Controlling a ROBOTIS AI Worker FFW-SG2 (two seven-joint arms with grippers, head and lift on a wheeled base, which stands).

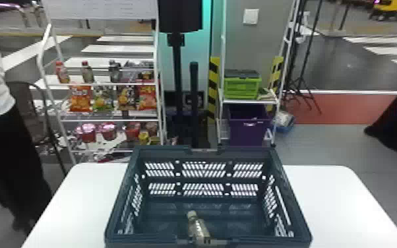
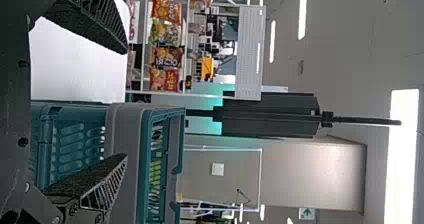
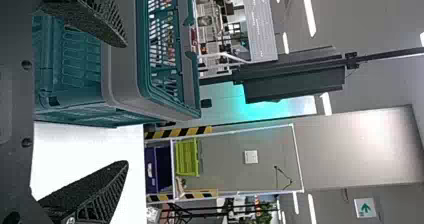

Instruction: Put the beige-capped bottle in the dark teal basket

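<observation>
Nearest first: my left gripper [image 2: 125, 104], fingers spread, nothing between them, a corner of the basket just beyond. My right gripper [image 3: 126, 105], same deal: spread wide, empty, basket to one side of it and white bench past the other finger.

Next out, in the head view, the dark teal basket [image 1: 161, 153] sits upright on the white bench [image 1: 333, 198]. The beige-capped bottle [image 1: 198, 228] is in it, as far as I can judge, tilted against the near side, cap pointing into the basket. Its lower end meets the near rim (can't tell if it's tucked behind that edge or lapping over it). Neither gripper touches it.

Progress call: placing looks done, release too. Left for me: at most a check that the base is properly inside, then keep both arms off. Risk, if it's perched on the rim: a bump could slide it, in or out.

Farther back: snack bags [image 1: 80, 99] and drink bottles [image 1: 87, 72] on a white rack, a green crate [image 1: 242, 88] above a purple bin [image 1: 249, 133]. Not task items.
</observation>
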